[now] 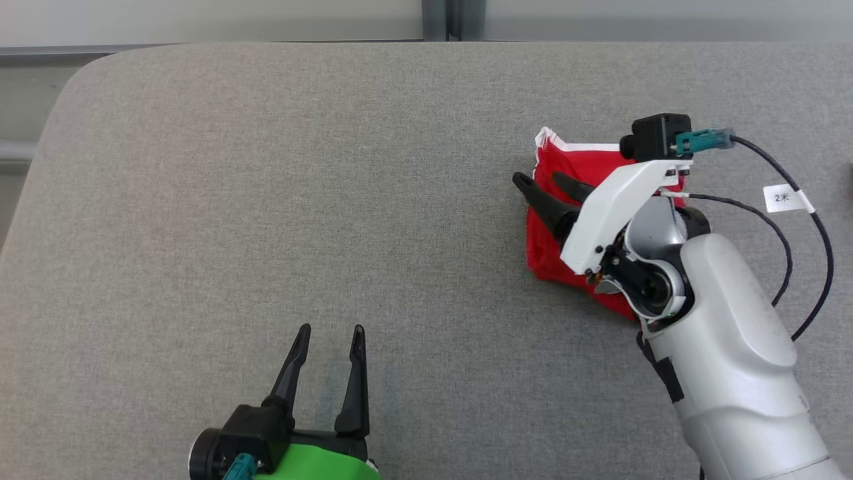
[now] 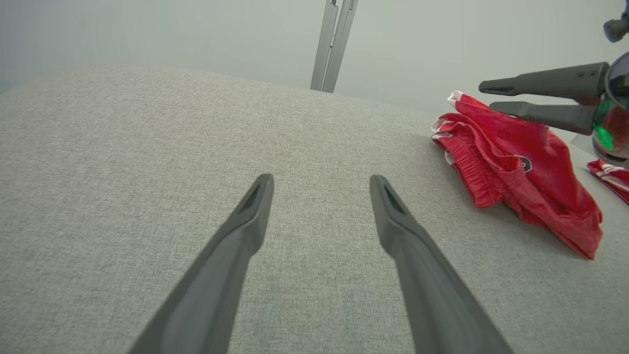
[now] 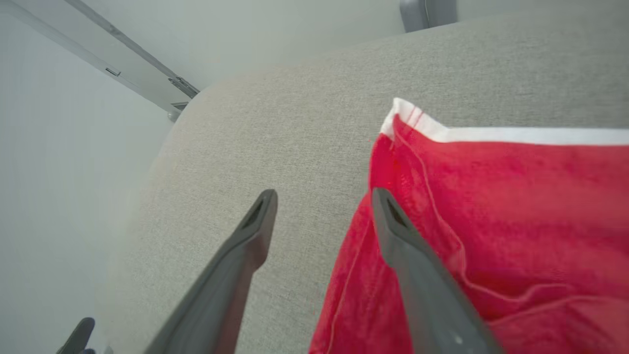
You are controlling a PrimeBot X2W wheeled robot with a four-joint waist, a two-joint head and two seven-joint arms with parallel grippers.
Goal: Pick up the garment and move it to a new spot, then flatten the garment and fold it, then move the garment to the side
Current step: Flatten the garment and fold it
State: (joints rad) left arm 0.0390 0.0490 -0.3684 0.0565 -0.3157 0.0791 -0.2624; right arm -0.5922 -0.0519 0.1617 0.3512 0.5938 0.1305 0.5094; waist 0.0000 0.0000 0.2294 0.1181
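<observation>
In the head view, the red garment (image 1: 586, 162) lies bunched toward the right side of the grey worktop (image 1: 266, 167). The right gripper (image 1: 538, 178) hangs over the garment's left border, fingers spread, pinching nothing. The left gripper (image 1: 332, 329) sits by the near edge, spread and empty. The left wrist view shows white trim in the garment's folds. In the right wrist view, one finger is over red cloth and the other over bare worktop.

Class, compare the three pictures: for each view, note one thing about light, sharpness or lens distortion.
Head view: soft, even light, the garment sharp with hardly a shadow. Left wrist view: the wide-angle lens bows the table's far edge, and a green glint sits on the right arm's shiny housing. Right wrist view: the close garment looks soft, as do the right tool's fingers low down.
</observation>
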